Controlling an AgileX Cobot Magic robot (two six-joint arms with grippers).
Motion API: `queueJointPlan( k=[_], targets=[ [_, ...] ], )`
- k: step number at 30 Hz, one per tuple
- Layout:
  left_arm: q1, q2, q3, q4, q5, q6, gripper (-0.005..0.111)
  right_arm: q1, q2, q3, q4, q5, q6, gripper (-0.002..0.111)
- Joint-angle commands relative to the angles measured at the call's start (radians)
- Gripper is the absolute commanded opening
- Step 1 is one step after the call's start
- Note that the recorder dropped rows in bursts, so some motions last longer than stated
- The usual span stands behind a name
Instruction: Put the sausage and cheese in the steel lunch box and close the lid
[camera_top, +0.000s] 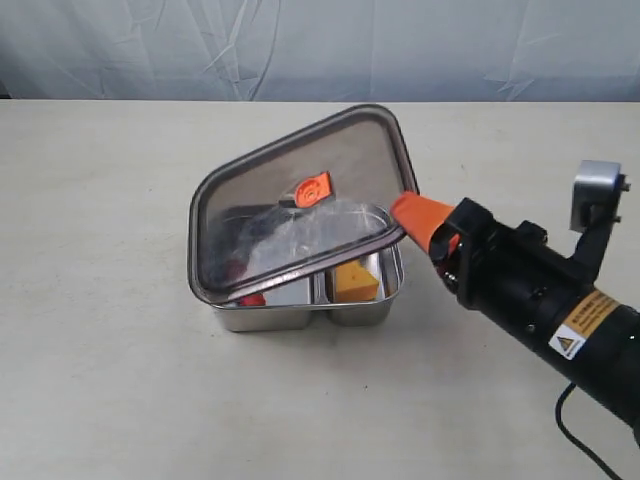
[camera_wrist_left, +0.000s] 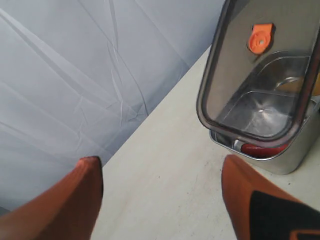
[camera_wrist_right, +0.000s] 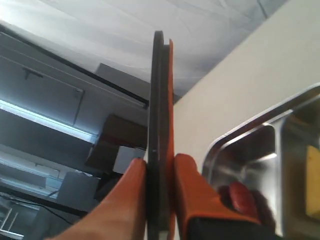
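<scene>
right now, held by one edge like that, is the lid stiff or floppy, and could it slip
Probably stiff: the lid looks flat edge-on though the right gripper pinches only one edge. Likely light, since that small pinch holds it tilted over the lunch box. Its smooth plastic could pivot or slip between the fingers.

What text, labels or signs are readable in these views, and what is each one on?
Yellow label on the right arm: a black warning triangle; its printed lines are too small to read.
Orange valve tab on the lid: no legible marking.
No other text in any view.
</scene>
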Motion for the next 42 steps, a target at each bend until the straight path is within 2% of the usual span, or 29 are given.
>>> queueJointPlan(
  k=[1, 6, 11, 23, 38, 42],
  targets=[
    [-0.004, -0.008, -0.003, -0.015, -0.003, -0.006, 0.064, 0.004, 0.11, -0.021, -0.003, -0.032, 0.034, -0.001],
    [-0.004, -0.008, -0.003, -0.015, -0.003, -0.006, 0.064, 0.004, 0.122, -0.067, -0.004, -0.032, 0.034, -0.001],
    [-0.004, -0.008, -0.003, -0.015, -0.003, -0.006, 0.064, 0.004, 0.126, -0.077, 0.086, -0.032, 0.025, -0.001],
    [-0.004, -0.008, -0.003, -0.015, -0.003, -0.006, 0.064, 0.004, 0.126, -0.115, 0.03, -0.032, 0.043, -0.001],
    [-0.004, -0.008, -0.003, -0.015, -0.003, -0.006, 0.064, 0.004, 0.126, -0.139, 0.038, 0.213, 0.057, -0.001],
    [-0.004, -0.008, -0.003, -0.015, -0.003, -0.006, 0.064, 0.004, 0.126, -0.139, 0.042, 0.225, 0.05, -0.001]
  ],
)
